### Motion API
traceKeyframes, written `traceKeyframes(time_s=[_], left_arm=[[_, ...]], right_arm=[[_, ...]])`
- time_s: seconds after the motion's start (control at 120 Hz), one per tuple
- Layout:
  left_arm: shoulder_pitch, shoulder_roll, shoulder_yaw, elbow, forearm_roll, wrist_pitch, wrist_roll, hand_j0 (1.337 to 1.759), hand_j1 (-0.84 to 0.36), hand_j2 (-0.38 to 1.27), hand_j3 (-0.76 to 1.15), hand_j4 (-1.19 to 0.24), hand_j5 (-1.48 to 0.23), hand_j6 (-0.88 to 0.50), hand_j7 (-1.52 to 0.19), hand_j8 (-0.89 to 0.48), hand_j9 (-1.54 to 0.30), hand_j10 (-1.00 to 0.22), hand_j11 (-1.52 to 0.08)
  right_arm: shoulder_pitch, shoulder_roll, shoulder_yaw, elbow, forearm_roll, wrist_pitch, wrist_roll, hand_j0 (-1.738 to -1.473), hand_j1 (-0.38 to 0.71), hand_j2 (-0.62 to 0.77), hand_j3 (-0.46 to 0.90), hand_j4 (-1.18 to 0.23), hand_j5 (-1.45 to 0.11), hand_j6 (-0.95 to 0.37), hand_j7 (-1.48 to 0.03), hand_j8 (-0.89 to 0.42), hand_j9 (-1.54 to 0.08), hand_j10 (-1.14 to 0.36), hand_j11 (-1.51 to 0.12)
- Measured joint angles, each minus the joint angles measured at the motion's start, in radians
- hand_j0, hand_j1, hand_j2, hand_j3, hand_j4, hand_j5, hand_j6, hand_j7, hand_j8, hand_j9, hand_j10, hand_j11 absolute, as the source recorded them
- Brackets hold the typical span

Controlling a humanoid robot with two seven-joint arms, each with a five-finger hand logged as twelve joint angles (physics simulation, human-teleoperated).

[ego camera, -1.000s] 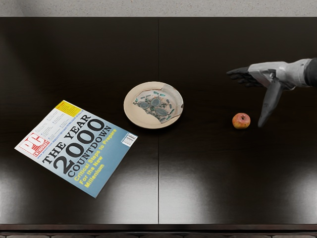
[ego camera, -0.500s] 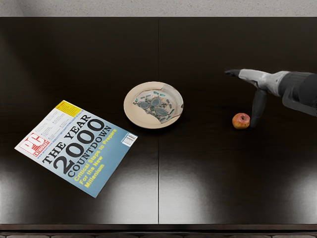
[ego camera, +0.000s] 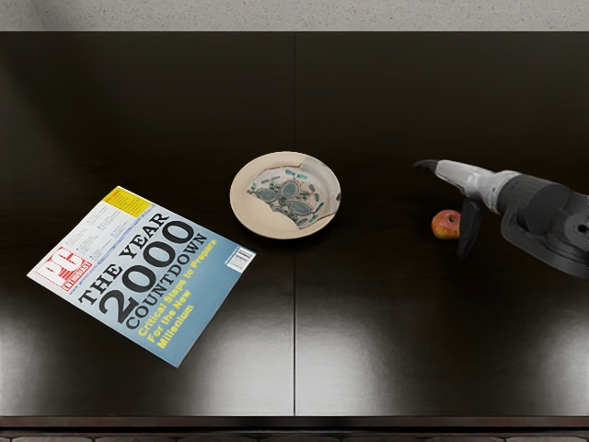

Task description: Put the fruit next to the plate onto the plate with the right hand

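On the tabletop [ego camera: 414,322], well right of the plate [ego camera: 237,198], the fruit [ego camera: 445,224] is lying while the right robot hand [ego camera: 465,184] is hovering open above it, thumb [ego camera: 469,228] hanging just beside it; its fingers [ego camera: 442,169] should be wrapping both sides before lifting.

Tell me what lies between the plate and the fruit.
Nothing: in the head view, only bare dark tabletop runs between the plate and the fruit.
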Motion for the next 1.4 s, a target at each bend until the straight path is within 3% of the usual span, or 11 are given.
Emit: traceKeyframes(time_s=[1.025,1.4], left_arm=[[0.000,0.000,0.000,0.000,0.000,0.000,0.000,1.658,0.34,0.00,0.00,-0.01,-0.01,-0.01,-0.01,-0.01,-0.01,-0.01,-0.01],[0.000,0.000,0.000,0.000,0.000,0.000,0.000,1.658,0.34,0.00,0.00,-0.01,-0.01,-0.01,-0.01,-0.01,-0.01,-0.01,-0.01]], right_arm=[[-0.044,0.046,-0.075,-0.042,-0.115,-0.106,0.000,-1.658,0.05,-0.06,0.00,-0.34,-0.44,-0.34,-0.44,-0.34,-0.44,-0.34,-0.44],[-0.045,0.051,-0.099,-0.064,-0.119,-0.139,0.000,-1.658,0.10,-0.07,0.00,-0.38,-0.49,-0.38,-0.49,-0.38,-0.49,-0.38,-0.49]])
